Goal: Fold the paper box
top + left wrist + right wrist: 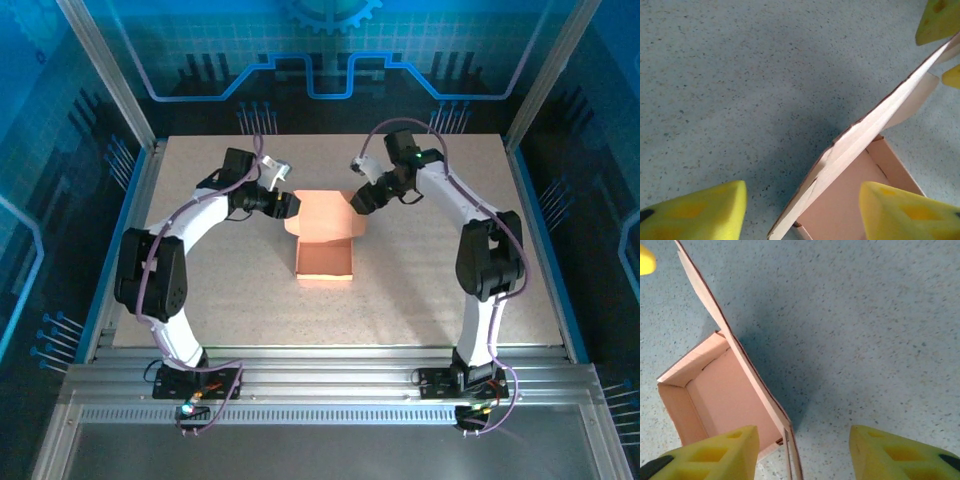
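Showing the paper box (pixel 324 258) sitting near the middle of the counter (pixel 200 290), between the two arms, with its walls standing, its top open and its lid flap (pixel 322 213) rising tilted from the far wall. Catching the left tool (pixel 802 192) reaching in at the flap's left end, with yellow fingers (pixel 705 212) spread wide to either side of the thin cardboard edge, not clamped on it. Catching the right tool (pixel 804 432) doing the same at the flap's right end, with fingers likewise spread apart and the flap's edge running up between them, nearer the left-hand one. Showing, too, a soft shadow (pixel 775 365) lying on the speckled grey counter just beside the flap, and the salmon-orange inside of the box facing up.
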### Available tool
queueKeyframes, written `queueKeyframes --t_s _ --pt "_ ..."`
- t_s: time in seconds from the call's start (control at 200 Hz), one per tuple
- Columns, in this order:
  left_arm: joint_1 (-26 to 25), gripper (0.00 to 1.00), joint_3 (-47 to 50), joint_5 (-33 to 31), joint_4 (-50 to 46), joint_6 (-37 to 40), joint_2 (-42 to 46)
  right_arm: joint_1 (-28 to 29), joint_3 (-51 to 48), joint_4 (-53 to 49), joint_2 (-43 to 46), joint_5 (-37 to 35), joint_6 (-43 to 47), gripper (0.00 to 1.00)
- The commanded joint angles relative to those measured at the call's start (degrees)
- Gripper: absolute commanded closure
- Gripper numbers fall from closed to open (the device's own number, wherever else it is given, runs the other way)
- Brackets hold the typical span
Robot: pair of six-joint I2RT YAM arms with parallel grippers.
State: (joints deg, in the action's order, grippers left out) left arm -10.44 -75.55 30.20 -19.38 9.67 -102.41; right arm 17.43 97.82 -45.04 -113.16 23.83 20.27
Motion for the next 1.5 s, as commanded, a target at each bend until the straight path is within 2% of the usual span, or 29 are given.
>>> queueKeyframes --t_s 0.0,0.1,0.145,0.22,0.295,0.375,0.58,0.76,0.89,1.006,1.091,1.141,1.231,1.496 --pt "0.1 0.44 -3.1 3.5 -3.4 1.2 -1.7 1.7 2.8 -7.4 -1.7 -1.2 3.2 0.5" --pt "0.1 0.51 -3.7 4.1 -4.5 0.9 -2.5 2.2 3.8 -8.9 -2.4 -2.3 3.5 0.58" --pt "0.0 0.52 -4.0 4.2 -4.9 0.8 -2.6 2.3 4.0 -9.1 -2.4 -2.7 3.6 0.65" --pt "0.0 0.52 -4.2 4.2 -5.0 0.6 -2.5 2.7 4.3 -9.7 -2.6 -3.2 4.0 0.66" --pt "0.0 0.52 -4.2 4.2 -5.1 0.4 -2.4 2.9 4.5 -10.0 -2.6 -3.6 4.2 0.75" --pt "-0.1 0.53 -4.2 4.3 -5.1 0.4 -2.3 3.2 4.8 -10.7 -2.7 -3.9 4.5 0.78" --pt "-0.4 0.53 -3.4 4.5 -5.1 2.4 -1.9 3.5 4.4 -10.5 -2.1 -5.2 4.9 1.0" --pt "-0.3 0.54 -4.0 6.3 -7.4 9.2 -2.0 3.6 4.1 -10.7 -1.8 -4.4 6.3 1.0" --pt "-0.4 0.67 -4.5 7.0 -8.3 10.3 -2.6 3.5 4.5 -11.2 -1.9 -4.1 6.9 1.0" --pt "-0.4 0.71 -4.8 7.0 -8.3 10.4 -2.9 3.6 4.7 -11.5 -1.8 -3.7 7.0 1.0" --pt "-0.4 0.8 -6.0 7.1 -10.2 10.8 -3.4 3.5 4.8 -11.6 -1.9 -3.7 7.1 1.0" --pt "-0.3 0.8 -6.4 6.7 -11.6 11.8 -3.4 3.4 4.8 -11.5 -1.9 -3.8 7.0 1.0" --pt "-0.3 0.7 -6.5 5.1 -13.7 13.7 -3.2 3.4 5.1 -11.7 -2.1 -3.8 7.0 1.0" --pt "-0.3 0.7 -7.3 5.3 -17.5 16.6 -3.6 3.4 6.1 -12.3 -2.6 -4.1 7.0 1.0"
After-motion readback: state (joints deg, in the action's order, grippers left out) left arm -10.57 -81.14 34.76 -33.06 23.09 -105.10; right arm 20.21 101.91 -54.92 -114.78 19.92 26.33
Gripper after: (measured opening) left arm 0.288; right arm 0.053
